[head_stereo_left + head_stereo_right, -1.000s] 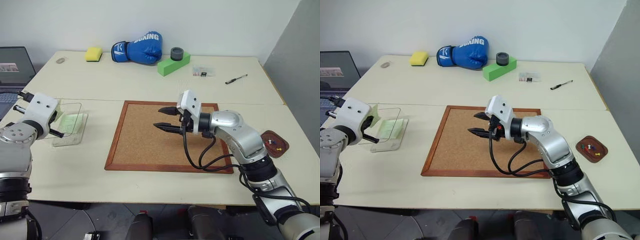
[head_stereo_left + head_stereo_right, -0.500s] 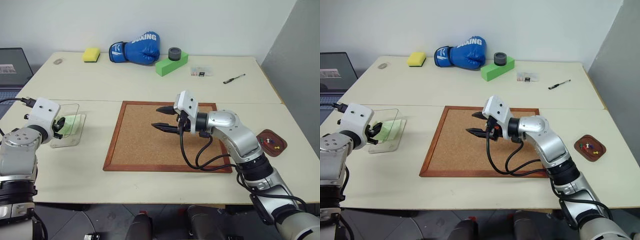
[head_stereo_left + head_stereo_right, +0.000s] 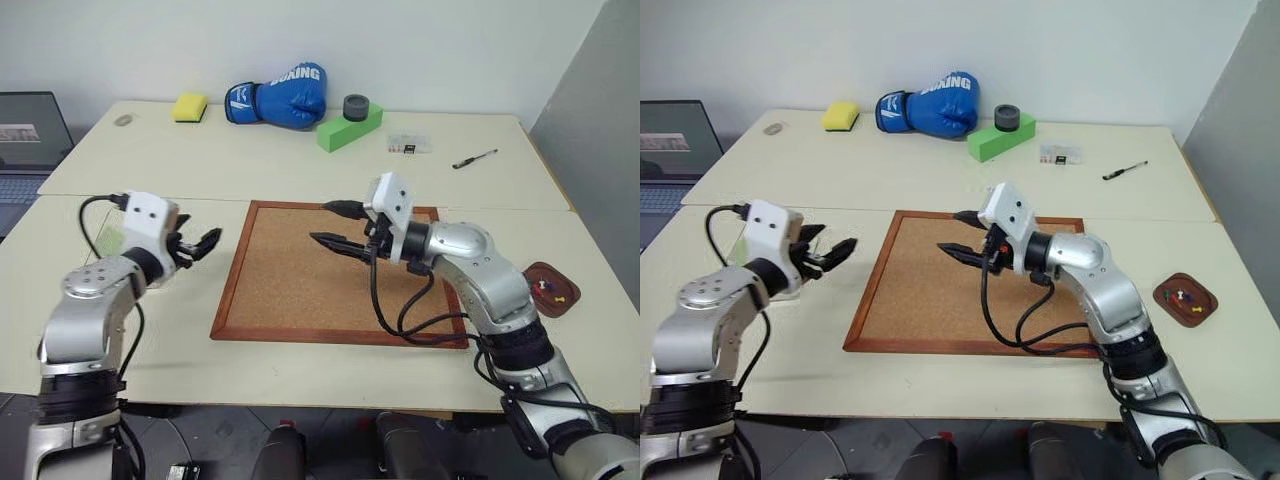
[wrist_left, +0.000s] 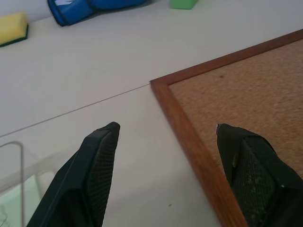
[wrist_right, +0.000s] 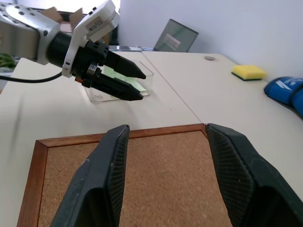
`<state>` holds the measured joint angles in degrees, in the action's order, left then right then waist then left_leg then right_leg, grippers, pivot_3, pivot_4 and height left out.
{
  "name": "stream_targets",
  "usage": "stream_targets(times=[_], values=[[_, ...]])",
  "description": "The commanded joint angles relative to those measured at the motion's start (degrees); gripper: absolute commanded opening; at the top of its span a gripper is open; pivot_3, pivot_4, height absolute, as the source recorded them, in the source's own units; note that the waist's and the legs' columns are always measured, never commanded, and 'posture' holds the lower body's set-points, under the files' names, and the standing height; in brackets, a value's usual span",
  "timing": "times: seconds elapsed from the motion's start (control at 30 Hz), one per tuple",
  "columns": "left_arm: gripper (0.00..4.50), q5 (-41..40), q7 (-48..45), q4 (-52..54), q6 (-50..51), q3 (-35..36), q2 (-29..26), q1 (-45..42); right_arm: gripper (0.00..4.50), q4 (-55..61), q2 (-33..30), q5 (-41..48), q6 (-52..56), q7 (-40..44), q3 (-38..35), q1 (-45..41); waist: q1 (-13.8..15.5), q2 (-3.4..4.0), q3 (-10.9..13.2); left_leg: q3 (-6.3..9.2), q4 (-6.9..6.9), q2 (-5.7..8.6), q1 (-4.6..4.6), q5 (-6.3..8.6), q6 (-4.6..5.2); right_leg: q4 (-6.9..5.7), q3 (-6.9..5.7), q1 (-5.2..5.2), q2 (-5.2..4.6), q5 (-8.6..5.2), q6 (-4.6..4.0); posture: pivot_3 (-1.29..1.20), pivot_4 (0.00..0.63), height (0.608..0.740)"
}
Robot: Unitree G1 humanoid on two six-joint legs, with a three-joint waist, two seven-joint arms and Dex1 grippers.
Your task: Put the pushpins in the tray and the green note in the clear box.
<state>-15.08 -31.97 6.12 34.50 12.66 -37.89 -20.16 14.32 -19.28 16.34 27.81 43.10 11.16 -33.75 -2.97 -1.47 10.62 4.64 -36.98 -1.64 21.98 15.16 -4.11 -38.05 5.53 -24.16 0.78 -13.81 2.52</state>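
Note:
My left gripper point(image 3: 208, 241) is open and holds nothing. It hovers between the clear box point(image 5: 102, 97) and the left edge of the corkboard point(image 3: 290, 290). The pale green note point(image 5: 110, 72) lies inside the clear box, and a corner of the note point(image 3: 108, 240) shows behind my left hand. My right gripper point(image 3: 320, 221) is open and empty above the corkboard's far part, pointing towards the left one. The small reddish-brown tray point(image 3: 547, 275) sits on the table at the far right, and the coloured pushpins point(image 3: 551, 290) lie in it.
At the back of the table are a blue boxing glove point(image 3: 275, 95), a yellow sponge point(image 3: 188, 106) and a green foam block point(image 3: 348, 128) with a black roll on it. A tiny clear case point(image 3: 407, 144) and a pen point(image 3: 472, 158) lie back right. A laptop point(image 3: 30, 135) stands at the left.
My left gripper has opened and swung right, away from the clear box towards the corkboard; the green note stays in the box. The right gripper has barely shifted.

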Motion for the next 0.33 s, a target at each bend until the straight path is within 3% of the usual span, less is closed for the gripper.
stream_targets(times=[0.03,0.17,0.33], values=[[3.47,0.0,-5.2,1.8,-5.1,-4.7,-0.2,-0.6,2.68,11.3,-3.1,1.2,2.0,-4.3,-6.7,9.2,0.1,-0.01,0.0,0.02,0.00,0.00,0.00,0.00,0.00,0.02,-0.02,0.01,0.01,-0.02,0.03,0.00,0.150,0.740],[3.47,-2.9,-9.8,0.8,-5.8,-7.5,2.0,-1.4,2.68,15.5,-6.7,-1.1,0.1,-6.5,-9.4,20.7,0.0,-0.03,0.0,-0.02,-0.01,0.01,-0.08,0.00,0.00,0.04,0.01,0.10,0.01,-0.16,0.25,0.00,0.150,0.740],[3.47,-3.3,-13.1,-0.6,-8.6,-9.8,4.0,-2.2,2.68,15.2,-6.1,-2.1,-1.9,-10.1,-11.4,26.1,-0.6,-0.02,0.0,-0.12,-0.04,0.01,-0.17,0.00,0.00,-0.04,0.16,0.07,0.05,-0.13,0.29,0.00,0.150,0.740]])
